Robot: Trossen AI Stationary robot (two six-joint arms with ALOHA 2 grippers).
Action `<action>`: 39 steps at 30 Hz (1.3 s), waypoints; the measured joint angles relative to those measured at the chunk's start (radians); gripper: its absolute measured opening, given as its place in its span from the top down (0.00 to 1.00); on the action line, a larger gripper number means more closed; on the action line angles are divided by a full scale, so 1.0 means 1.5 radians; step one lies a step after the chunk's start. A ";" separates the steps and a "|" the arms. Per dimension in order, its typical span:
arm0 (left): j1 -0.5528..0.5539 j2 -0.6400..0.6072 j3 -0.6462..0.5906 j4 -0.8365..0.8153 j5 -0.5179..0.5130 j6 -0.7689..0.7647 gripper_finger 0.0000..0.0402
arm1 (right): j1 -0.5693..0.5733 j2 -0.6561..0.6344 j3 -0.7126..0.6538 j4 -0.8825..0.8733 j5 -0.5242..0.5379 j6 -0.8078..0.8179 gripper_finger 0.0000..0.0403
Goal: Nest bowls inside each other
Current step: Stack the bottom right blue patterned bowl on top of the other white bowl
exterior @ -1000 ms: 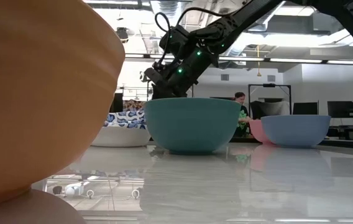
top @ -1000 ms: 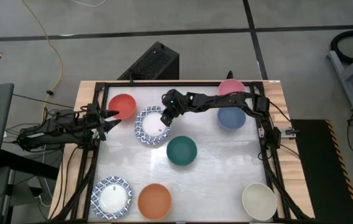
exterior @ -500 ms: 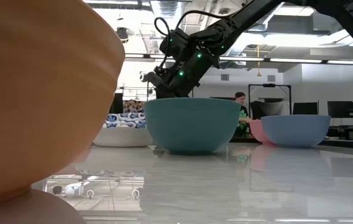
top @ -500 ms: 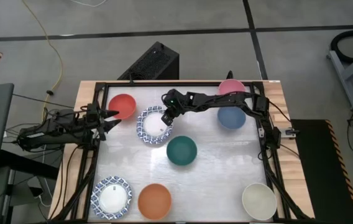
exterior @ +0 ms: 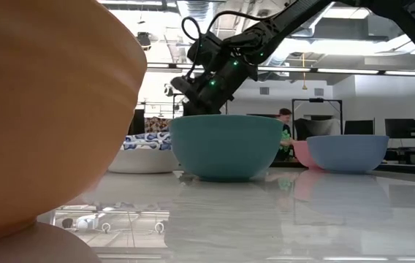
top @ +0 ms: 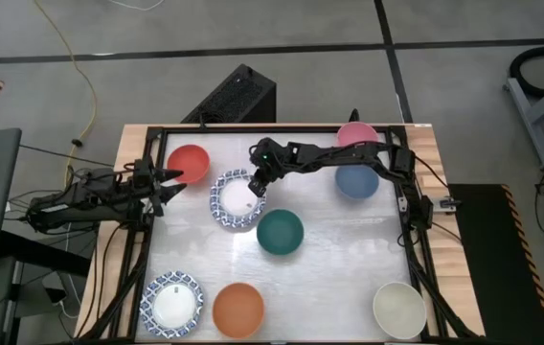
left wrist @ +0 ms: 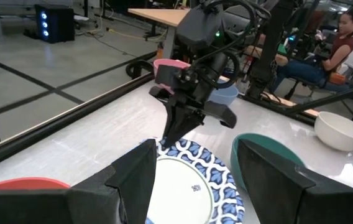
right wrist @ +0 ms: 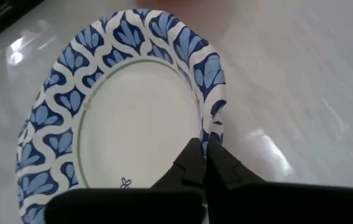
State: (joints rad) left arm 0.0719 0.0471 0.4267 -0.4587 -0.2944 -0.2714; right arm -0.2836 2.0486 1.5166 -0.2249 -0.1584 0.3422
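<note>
While left gripper is waiting spread apart beside red bowl, right gripper is pinching patterned plate rim.

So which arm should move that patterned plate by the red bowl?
The right. Its gripper is shut on the plate's rim, pinching the edge. The left gripper is open beside the red bowl, holding nothing.
</note>
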 joint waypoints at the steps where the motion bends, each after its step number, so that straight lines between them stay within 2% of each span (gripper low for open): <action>1: 0.000 0.000 0.000 0.000 -0.003 0.000 0.47 | 0.000 0.000 0.000 0.002 0.000 0.001 0.97; 13: 0.000 0.000 0.000 0.000 -0.004 0.001 0.47 | -0.011 -0.001 0.000 0.071 -0.089 0.033 0.96; 17: 0.000 0.000 0.000 0.000 -0.004 0.003 0.47 | -0.017 -0.001 0.000 0.069 -0.121 0.036 0.96; 22: 0.000 0.000 0.000 0.000 -0.004 0.003 0.47 | -0.008 -0.001 0.000 0.069 -0.124 0.036 0.96; 26: 0.000 0.000 0.000 -0.001 -0.004 0.000 0.47 | -0.006 -0.001 0.000 0.065 -0.177 0.050 0.96; 28: 0.000 0.000 0.000 -0.001 -0.004 -0.002 0.47 | -0.001 -0.001 0.001 0.059 -0.181 0.051 0.95; 39: 0.000 0.000 0.000 -0.002 -0.004 -0.006 0.47 | 0.001 0.001 0.001 0.039 -0.149 0.028 0.76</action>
State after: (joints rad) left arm 0.0716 0.0475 0.4267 -0.4622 -0.2996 -0.2810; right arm -0.2829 2.0500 1.5173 -0.1658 -0.3826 0.3840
